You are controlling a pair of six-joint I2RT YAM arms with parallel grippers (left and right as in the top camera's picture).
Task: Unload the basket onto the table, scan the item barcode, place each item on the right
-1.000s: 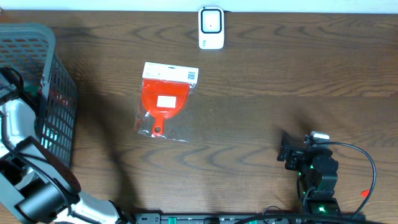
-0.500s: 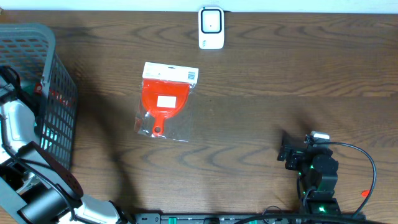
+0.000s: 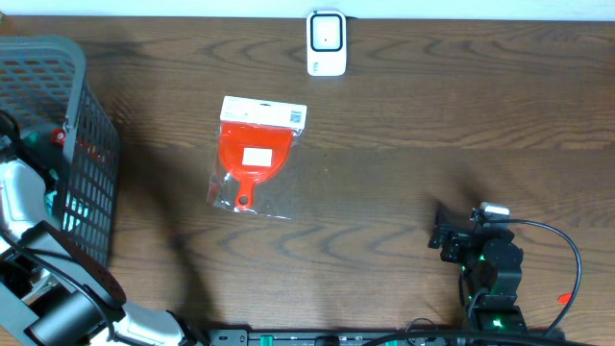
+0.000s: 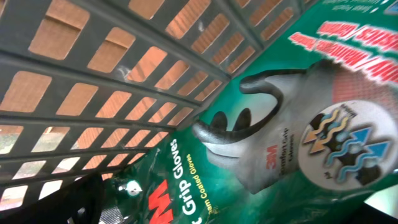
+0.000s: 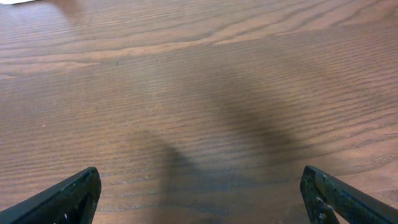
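Glove pack (image 4: 280, 124) is the item under my left wrist camera. It is a glossy green printed packet showing a grey glove, and it lies inside the basket (image 3: 58, 58), close against the basket's slotted grey plastic wall. I count one pack there. The left gripper (image 3: 21, 139) is down among the basket walls, so there is little room around it. Its jaws are spread as wide as they go, and I can't see them closed on anything.

One red dustpan (image 3: 252, 159) lies flat near the middle of the table (image 3: 432, 115). It is sealed in a clear bag with a white header card and a white label on the pan, and there is bare wood on every side. One white scanner (image 3: 327, 43) sits at the far edge, well apart from the dustpan.

The right gripper (image 5: 199, 190) is near the front edge, released, with its two dark fingers wide apart over empty wood grain. That half of the table gives me plenty of room.
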